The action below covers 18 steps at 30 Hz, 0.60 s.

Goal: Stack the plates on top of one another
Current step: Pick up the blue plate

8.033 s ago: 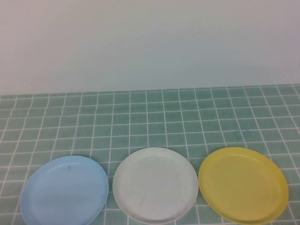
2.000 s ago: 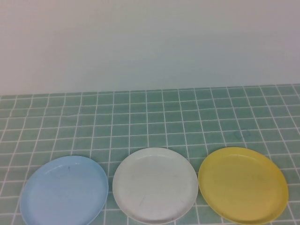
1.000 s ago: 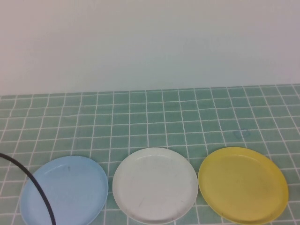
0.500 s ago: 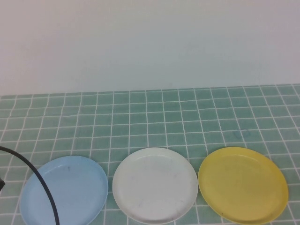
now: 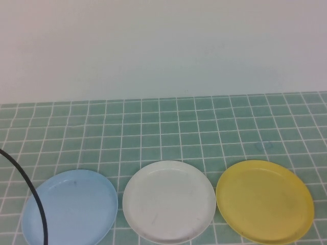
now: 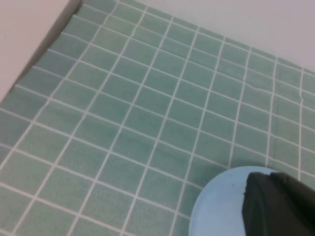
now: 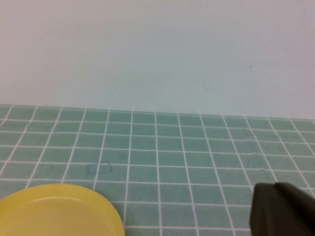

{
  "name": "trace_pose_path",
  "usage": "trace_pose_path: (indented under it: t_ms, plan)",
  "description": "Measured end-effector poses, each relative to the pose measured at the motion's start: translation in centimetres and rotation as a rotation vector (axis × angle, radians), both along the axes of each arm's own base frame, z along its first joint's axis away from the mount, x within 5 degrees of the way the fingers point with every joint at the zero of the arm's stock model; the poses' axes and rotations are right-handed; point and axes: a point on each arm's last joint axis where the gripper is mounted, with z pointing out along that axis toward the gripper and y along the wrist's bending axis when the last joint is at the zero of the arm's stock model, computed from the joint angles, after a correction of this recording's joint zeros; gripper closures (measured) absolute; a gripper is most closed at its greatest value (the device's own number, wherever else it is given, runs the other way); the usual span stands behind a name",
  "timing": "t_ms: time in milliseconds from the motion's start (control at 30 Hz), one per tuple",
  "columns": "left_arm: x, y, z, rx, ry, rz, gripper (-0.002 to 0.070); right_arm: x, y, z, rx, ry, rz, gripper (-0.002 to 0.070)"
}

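Looking down from the high view, we are seeing the table [image 5: 168, 122], covered in green tiles with white grout, running back to a plain pale wall [image 5: 163, 46]. Along its near edge three plates are lying flat in a row, none on top of another: the light blue plate [image 5: 76, 206] on the robot's left, the white plate [image 5: 168, 200] in the middle, the yellow plate [image 5: 264, 199] on the right. The blue and white ones are sitting just beside each other, and so are the white and yellow, with a thin strip of tile showing between the blue and white only.

Neither arm is showing in the high view; we are only catching a black cable [image 5: 31, 191] curving across the left edge of the blue plate. The wrist views are filling that gap. In the left wrist view, the left end effector [image 6: 278, 204] is appearing as a dark block over the rim of the light blue plate [image 6: 219, 206], its fingers pressed together and holding nothing. In the right wrist view, the right end effector [image 7: 283, 209] is hanging over bare tiles near the yellow plate [image 7: 56, 211], well clear of it, fingers likewise together and empty. That view is also picking up a faint bluish smudge [image 7: 98, 169] on a tile behind the yellow plate.
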Motion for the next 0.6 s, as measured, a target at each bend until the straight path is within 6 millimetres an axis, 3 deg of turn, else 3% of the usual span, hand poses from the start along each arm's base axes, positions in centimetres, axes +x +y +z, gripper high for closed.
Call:
trace_pose_path:
  t_ms: [233, 400, 600]
  plan:
    - [0.4, -0.4, -1.0, -0.062, 0.094, -0.014, 0.0675, 0.0, 0.0, 0.0, 0.002, -0.002, 0.000, 0.0678]
    - [1.5, -1.4, -2.2, -0.040, 0.202, -0.139, 0.0675, 0.0, 0.0, 0.0, 0.002, -0.002, 0.000, 0.0678]
    - [2.8, -2.0, -3.9, -0.103, 0.315, -0.153, 0.0675, 0.0, 0.0, 0.0, 0.002, -0.002, 0.000, 0.0678]
